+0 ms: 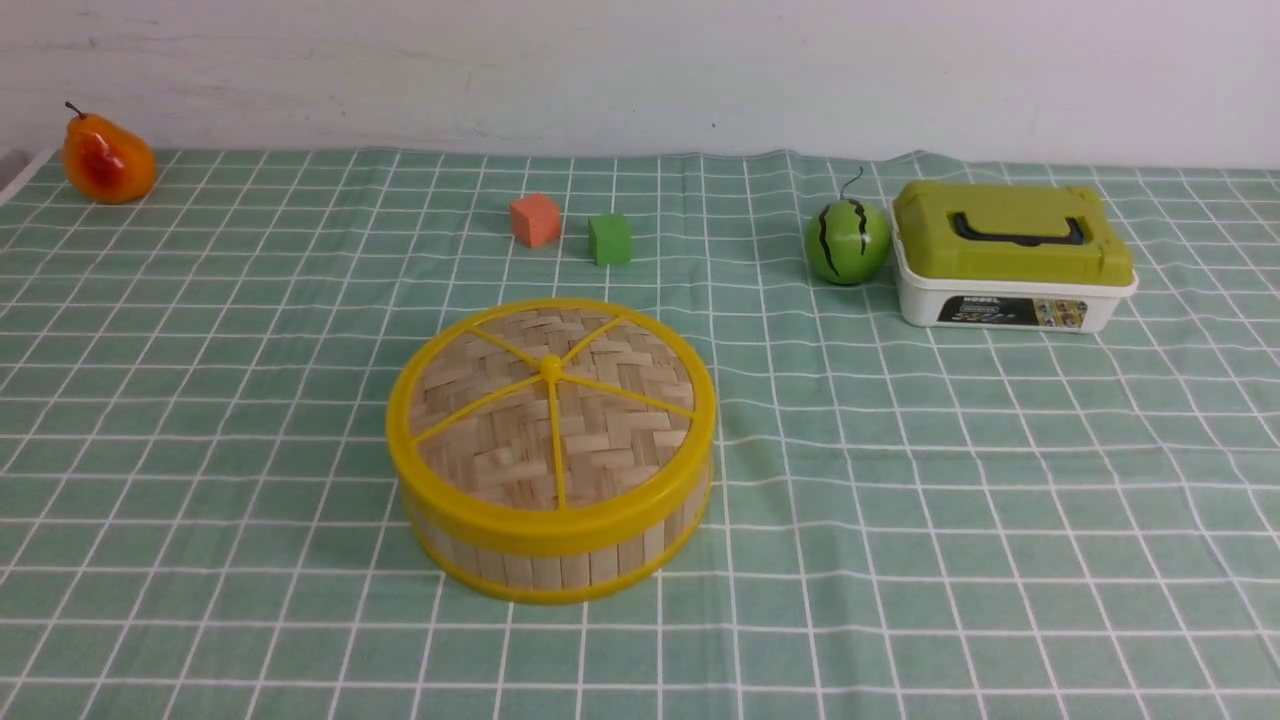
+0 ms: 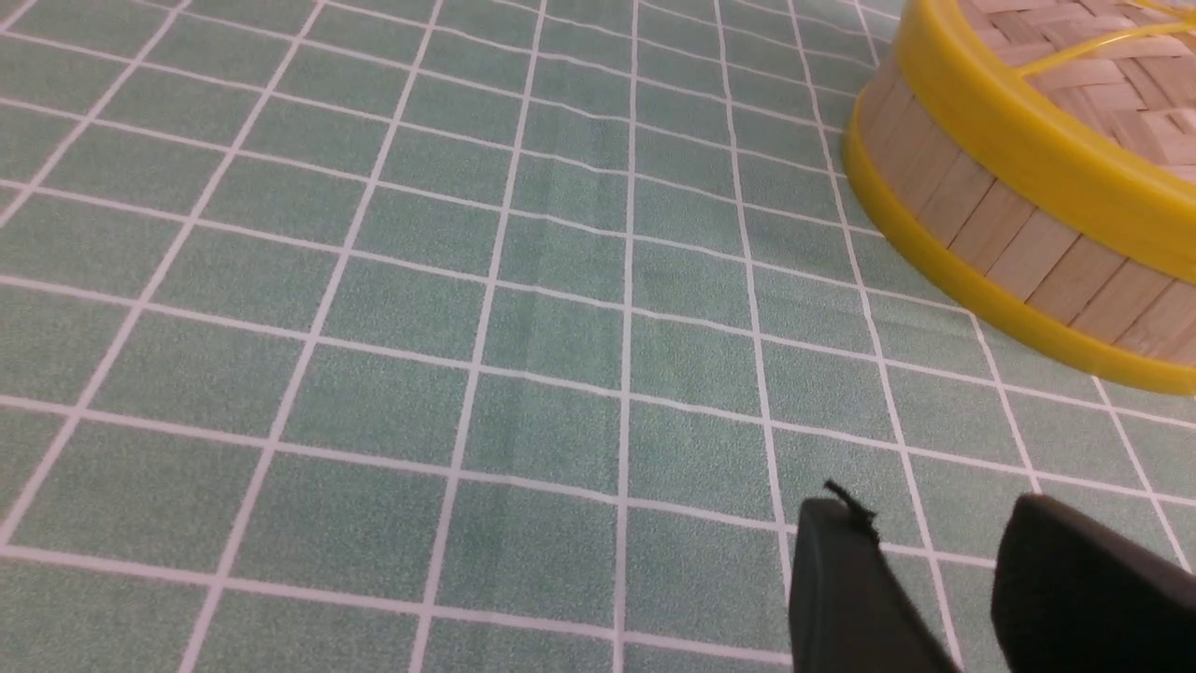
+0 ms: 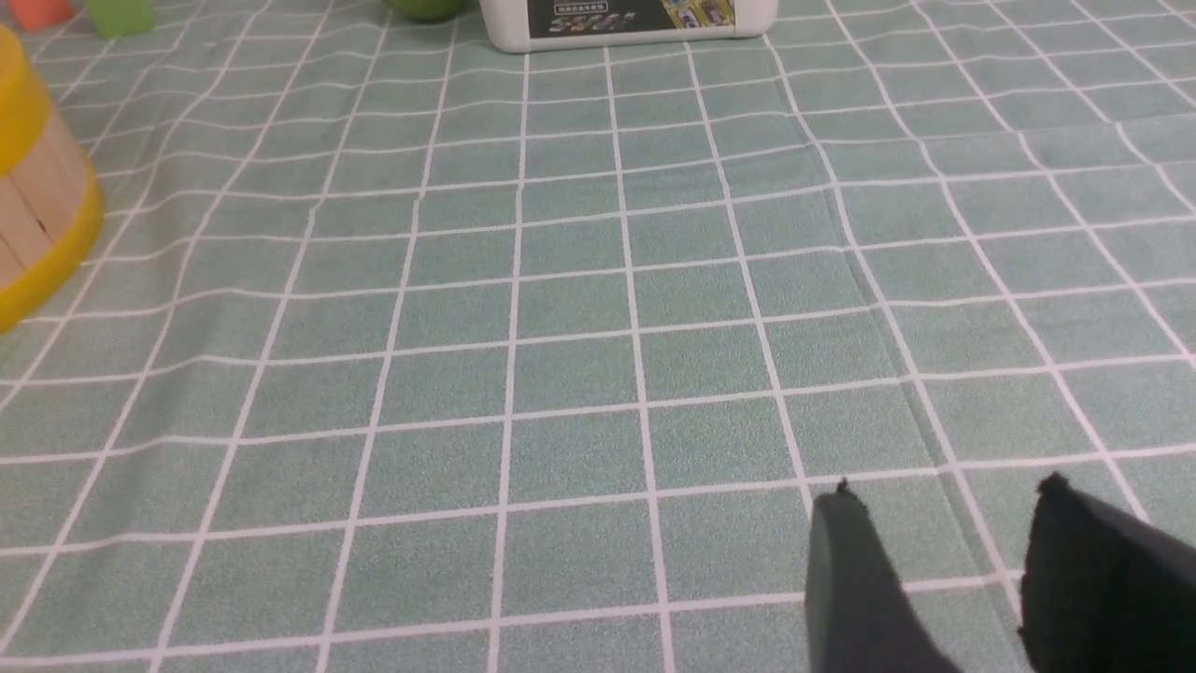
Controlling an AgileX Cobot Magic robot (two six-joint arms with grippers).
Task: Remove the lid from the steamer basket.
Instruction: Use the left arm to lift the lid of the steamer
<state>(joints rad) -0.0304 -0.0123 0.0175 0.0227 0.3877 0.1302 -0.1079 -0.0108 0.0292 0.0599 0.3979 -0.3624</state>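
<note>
The lid (image 1: pixel 552 420), a woven bamboo disc with a yellow rim and yellow spokes meeting at a centre knob, sits on the steamer basket (image 1: pixel 560 560) in the middle of the table. In the left wrist view the lid (image 2: pixel 1103 84) and the basket's slatted wall (image 2: pixel 1009 243) show at one edge. My left gripper (image 2: pixel 934 523) is open and empty above the cloth, apart from the basket. My right gripper (image 3: pixel 944 509) is open and empty above bare cloth; the basket's wall (image 3: pixel 37 206) shows far off at the frame's edge. Neither arm shows in the front view.
A white box with an olive-green lid (image 1: pixel 1012 255) stands at the back right, a toy watermelon (image 1: pixel 848 240) beside it. An orange cube (image 1: pixel 535 219) and a green cube (image 1: pixel 609 238) lie behind the basket. A pear (image 1: pixel 106 158) sits at the far left.
</note>
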